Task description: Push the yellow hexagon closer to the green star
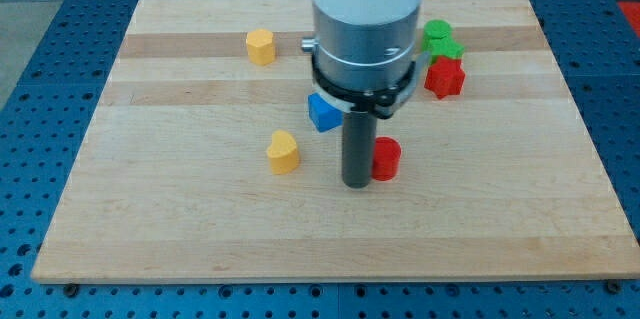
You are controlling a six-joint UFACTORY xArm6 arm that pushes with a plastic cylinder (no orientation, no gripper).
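Observation:
The yellow hexagon (260, 47) sits near the view's top, left of centre. Two green blocks stand close together at the view's upper right. The upper one (436, 31) looks round. The lower one (448, 51) looks like the green star and is partly behind a red star (444, 77). My tip (356, 186) rests on the board near the middle. It touches or nearly touches a red cylinder (386, 158) on its right. The tip is far below and to the right of the yellow hexagon.
A yellow heart (283, 151) lies left of my tip. A blue block (322, 112) sits just above and left of the rod, partly under the arm's body. The wooden board (180, 239) ends in a blue perforated surround.

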